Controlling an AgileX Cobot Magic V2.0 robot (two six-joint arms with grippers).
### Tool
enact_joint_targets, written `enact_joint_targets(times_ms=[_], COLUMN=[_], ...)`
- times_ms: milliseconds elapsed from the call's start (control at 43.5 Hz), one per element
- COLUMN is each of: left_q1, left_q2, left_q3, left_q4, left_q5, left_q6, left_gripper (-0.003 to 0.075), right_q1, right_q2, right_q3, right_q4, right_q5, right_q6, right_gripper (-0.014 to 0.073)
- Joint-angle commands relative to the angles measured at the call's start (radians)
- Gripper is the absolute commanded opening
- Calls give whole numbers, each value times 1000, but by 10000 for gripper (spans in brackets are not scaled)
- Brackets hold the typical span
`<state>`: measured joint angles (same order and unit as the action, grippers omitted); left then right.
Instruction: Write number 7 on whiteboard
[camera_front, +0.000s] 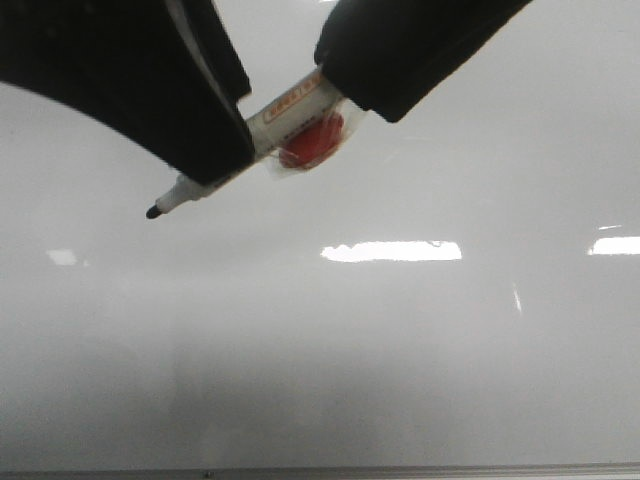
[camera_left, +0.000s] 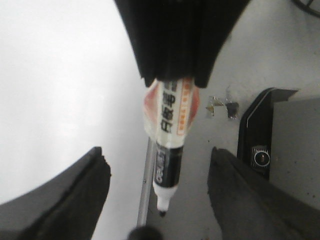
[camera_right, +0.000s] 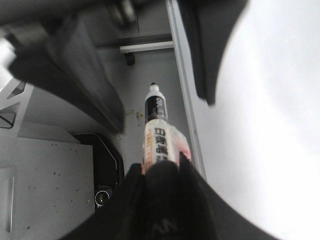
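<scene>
Our right gripper (camera_right: 162, 175) is clamped on the marker (camera_right: 157, 130), tip pointing away from it. Left gripper (camera_left: 157, 200) fingers spread apart, flanking the tip. Whiteboard (camera_front: 400, 350) beneath, bare.

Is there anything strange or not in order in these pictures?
Only one thing: a red lump is wrapped in clear tape on the marker. The whiteboard shows glare only, no writing.

The slim plastic marker pen (camera_front: 285, 118) has a white barrel with an orange-bordered label printed in black characters, a black band near its white nose, a black tip and a red disc taped to its side. The glossy flat whiteboard (camera_front: 400, 340) is pale grey-white with bright white glare patches and a thin grey metal frame, and both sets of jaws are matt black.
</scene>
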<state>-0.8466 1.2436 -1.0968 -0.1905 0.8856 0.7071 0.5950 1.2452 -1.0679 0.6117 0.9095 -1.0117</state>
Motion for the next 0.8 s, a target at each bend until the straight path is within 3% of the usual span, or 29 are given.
enact_joint_targets(times_ms=[0, 184, 368, 529, 782], left_q1=[26, 187, 394, 526, 551], left_q2=[-97, -242, -375, -436, -423], left_q3=[-32, -16, 77, 154, 154], left_q4=[3, 24, 20, -19, -51], left_q5=[-17, 28, -1, -76, -96], left_q6=[-56, -165, -272, -306, -306], left_gripper=[441, 441, 441, 441, 441], right_q1=[-41, -145, -268, -258, -232], right_q2=[-57, -122, -226, -257, -185], right_q3=[-42, -83, -5, 79, 76], right_q4=[-8, -185, -189, -180, -168], right_q5=[-25, 30, -61, -232, -400], right_q6=[53, 294, 532, 535, 532], right_gripper=[-67, -67, -67, -67, -67])
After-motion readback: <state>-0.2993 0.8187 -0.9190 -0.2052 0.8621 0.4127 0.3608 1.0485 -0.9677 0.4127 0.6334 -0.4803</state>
